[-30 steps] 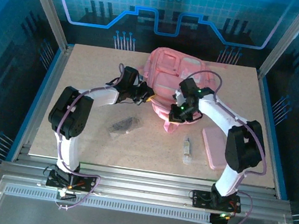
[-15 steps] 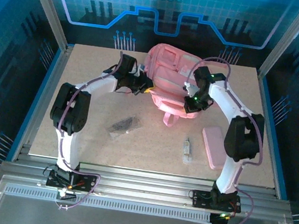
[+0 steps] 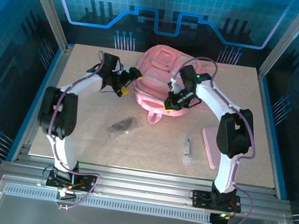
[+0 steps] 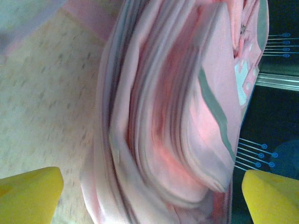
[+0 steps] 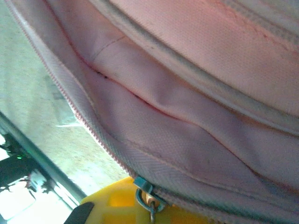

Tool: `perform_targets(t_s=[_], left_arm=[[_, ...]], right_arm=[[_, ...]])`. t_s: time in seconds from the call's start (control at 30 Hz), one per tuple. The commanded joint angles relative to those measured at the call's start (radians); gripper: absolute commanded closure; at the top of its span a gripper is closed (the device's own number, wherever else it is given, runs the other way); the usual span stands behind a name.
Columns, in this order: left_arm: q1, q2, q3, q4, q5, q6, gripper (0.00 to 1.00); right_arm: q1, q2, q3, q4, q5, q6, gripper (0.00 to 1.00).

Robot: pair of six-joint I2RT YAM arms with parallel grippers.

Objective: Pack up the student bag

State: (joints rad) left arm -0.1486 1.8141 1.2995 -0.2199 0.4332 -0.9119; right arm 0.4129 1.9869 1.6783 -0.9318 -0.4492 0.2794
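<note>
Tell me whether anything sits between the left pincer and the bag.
Nothing visible does. The open left pincer sits close beside the bag, whose pink folds lie straight ahead in the left wrist view.

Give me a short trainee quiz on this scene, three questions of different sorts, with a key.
1. True or false: the left gripper has its fingers spread open beside the student bag.
2. Where is the flat pink pencil case? A) inside the bag B) on the table, near the right arm C) between the left fingers.
3. Fill in: the right gripper is closed on the ____.
Key: 1 true; 2 B; 3 student bag.
</note>
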Motion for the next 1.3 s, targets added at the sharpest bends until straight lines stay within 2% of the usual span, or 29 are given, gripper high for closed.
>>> perform_targets(t_s=[0.0,0.13,0.23,0.4,0.47,0.53,0.57,0.6,0.63,0.67,0.83,0.9,1.03,1.17,1.27], left_arm=[[-0.024,-0.142,-0.116,0.099,-0.057,-0.154,0.01],[-0.088,-0.222,-0.266,0.221,-0.117,-0.321,0.01],[-0.149,-0.213,-0.341,0.323,-0.149,-0.441,0.01],[-0.227,-0.101,-0.304,0.406,-0.19,-0.513,0.02],[-0.237,-0.053,-0.28,0.439,-0.212,-0.526,0.09],[-0.236,-0.015,-0.275,0.51,-0.223,-0.541,0.28],[-0.235,-0.006,-0.274,0.533,-0.232,-0.542,0.47],[-0.234,-0.004,-0.271,0.54,-0.239,-0.533,0.76],[-0.23,-0.007,-0.265,0.531,-0.243,-0.517,0.93],[-0.225,-0.015,-0.255,0.501,-0.244,-0.491,1.0],[-0.192,-0.076,-0.256,0.413,-0.256,-0.389,1.0],[-0.177,-0.09,-0.251,0.389,-0.247,-0.353,1.0],[-0.167,-0.1,-0.207,0.304,-0.208,-0.253,1.0],[-0.164,-0.107,-0.158,0.215,-0.154,-0.159,1.0],[-0.164,-0.114,-0.129,0.157,-0.103,-0.107,1.0]], right_arm=[[0.025,-0.007,0.023,0.158,-0.121,0.164,1.0],[0.039,0.004,0.02,0.23,-0.185,0.239,1.0],[0.05,-0.002,0.015,0.25,-0.212,0.265,1.0],[0.065,-0.038,-0.035,0.277,-0.266,0.296,1.0],[0.07,-0.062,-0.064,0.263,-0.27,0.288,1.0],[0.068,-0.087,-0.102,0.237,-0.282,0.266,1.0],[0.066,-0.101,-0.122,0.21,-0.282,0.241,1.0],[0.063,-0.115,-0.141,0.177,-0.283,0.206,1.0],[0.059,-0.127,-0.16,0.146,-0.279,0.174,1.0],[0.05,-0.141,-0.182,0.107,-0.267,0.135,1.0],[-0.006,-0.153,-0.249,-0.117,-0.18,-0.096,1.0],[-0.02,-0.138,-0.257,-0.19,-0.073,-0.15,1.0],[-0.055,-0.087,-0.251,-0.261,0.098,-0.18,1.0],[-0.111,-0.063,-0.225,-0.245,0.257,-0.148,1.0],[-0.14,-0.027,-0.167,-0.237,0.501,-0.129,1.0]])
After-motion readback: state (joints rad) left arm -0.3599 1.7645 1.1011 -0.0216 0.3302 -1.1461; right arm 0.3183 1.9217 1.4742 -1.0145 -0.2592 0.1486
